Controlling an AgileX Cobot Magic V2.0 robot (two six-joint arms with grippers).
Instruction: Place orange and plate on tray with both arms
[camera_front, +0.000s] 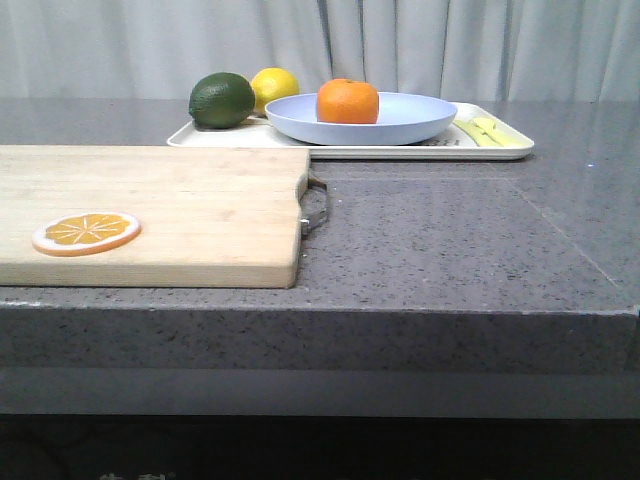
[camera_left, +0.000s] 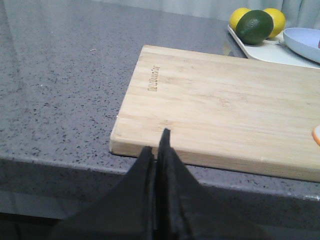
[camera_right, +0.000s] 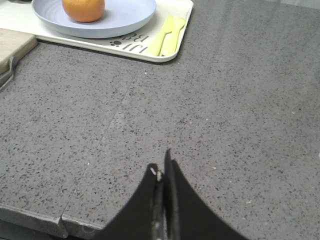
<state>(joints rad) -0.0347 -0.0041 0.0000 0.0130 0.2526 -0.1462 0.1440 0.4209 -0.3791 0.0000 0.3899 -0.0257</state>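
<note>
**Orange and plate sit on the tray; both end effectors closed and empty**

Look to the far side of your desk (camera_front: 450, 240): the tray (camera_front: 500, 150) lies flat there, and the plate (camera_front: 410, 118) rests on it. The orange (camera_front: 347, 101) sits inside the plate, a little left of the plate's middle in the front view. Behind the plate's left edge you have a dark green avocado (camera_front: 221, 100) and a yellow lemon (camera_front: 275, 86), side by side and touching or nearly so; in the front view both look to be on the tray. At the tray's right end lie two pale yellow utensils (camera_right: 168, 35), flat beside the plate.

Nearer to you, on the left, the wooden cutting board (camera_front: 180, 215) lies flat on the desk with its metal handle (camera_front: 315, 205) pointing right. An orange slice (camera_front: 86, 233) lies on the board near its front edge, well apart from the tray.

Your left end effector (camera_left: 156, 150) hovers at the near edge of the board, fingers pressed together with nothing between them. Your right end effector (camera_right: 162, 172) hangs over bare desk, well short of the tray, fingers likewise closed and gripping nothing.
</note>
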